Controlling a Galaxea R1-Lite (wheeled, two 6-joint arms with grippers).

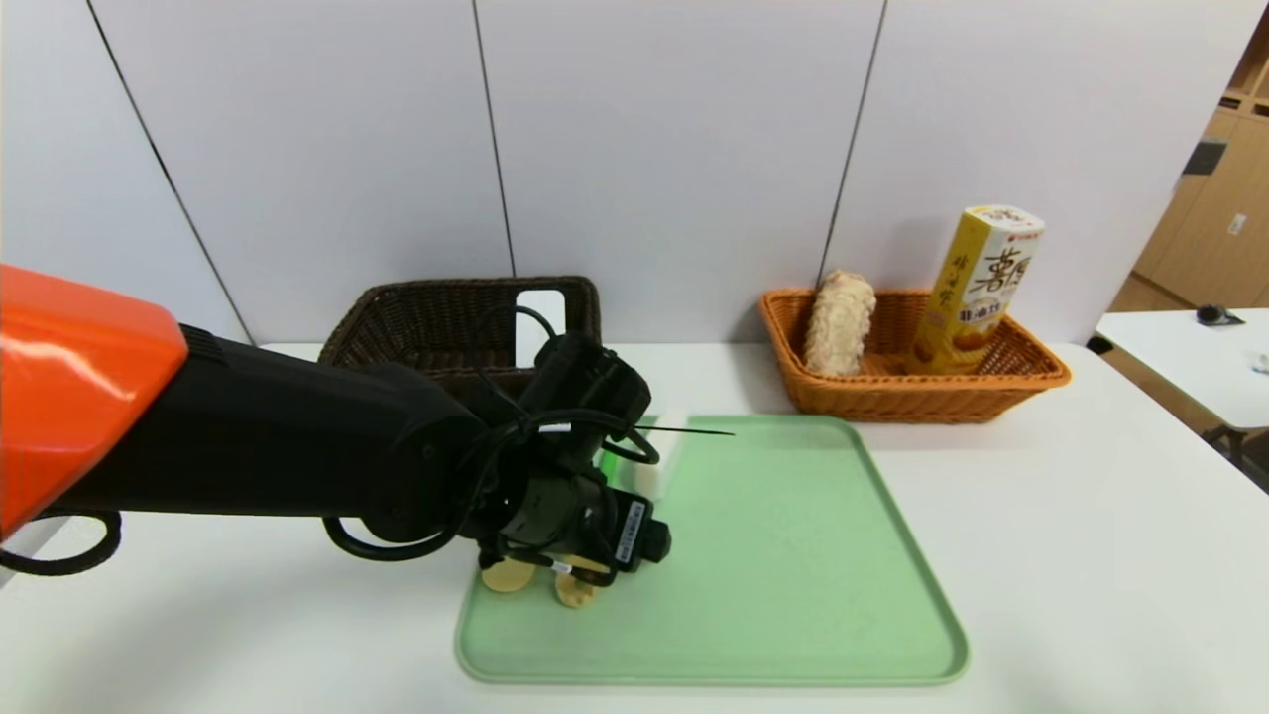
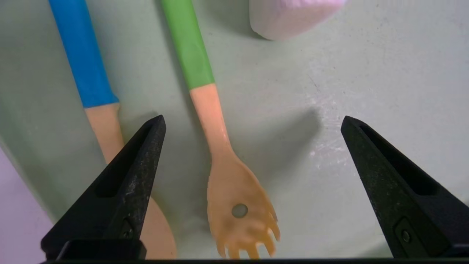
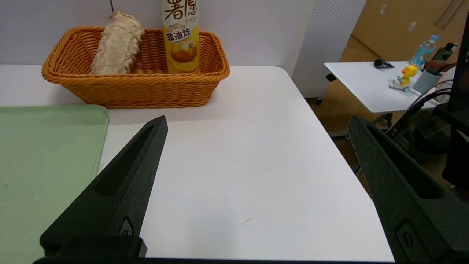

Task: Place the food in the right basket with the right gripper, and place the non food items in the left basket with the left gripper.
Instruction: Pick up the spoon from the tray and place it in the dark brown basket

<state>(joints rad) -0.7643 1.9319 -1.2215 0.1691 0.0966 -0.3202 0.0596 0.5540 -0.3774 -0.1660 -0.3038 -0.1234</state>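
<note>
The orange basket (image 1: 912, 382) stands at the far right of the table (image 1: 1091, 555), close to the wall, and holds both food items: the bread (image 1: 839, 322) leans against its left end, and the yellow carton (image 1: 980, 288) stands tilted at its right side. The dark basket (image 1: 461, 327) stands at the far left, behind the left arm; a flat white box (image 1: 540, 315) stands on edge against its rear wall, and most of the rest of its interior is in view and empty. The green tray (image 1: 793, 575) lies in the middle of the table between the two baskets and carries the remaining non-food items along its left side. In the left wrist view, the blue-handled spoon (image 2: 82, 55) and the green-handled spoon (image 2: 188, 47) lie side by side, roughly parallel, with a white bar (image 2: 289, 16) just beyond the green handle. The left gripper (image 2: 253, 124) is directed down at the tray with its jaws wide apart and nothing between them gripped. The pronged head of the green-handled spoon lies between the fingertips (image 2: 146, 146), nearer one finger; the blue-handled spoon passes under that same finger. The left arm reaches from the robot's left across the table, wrist bent downward over the tray's left edge. The right gripper (image 3: 256, 124) is outside the head view; its own camera shows it above bare table to the right of the tray, facing the orange basket, jaws wide apart and holding nothing.
</note>
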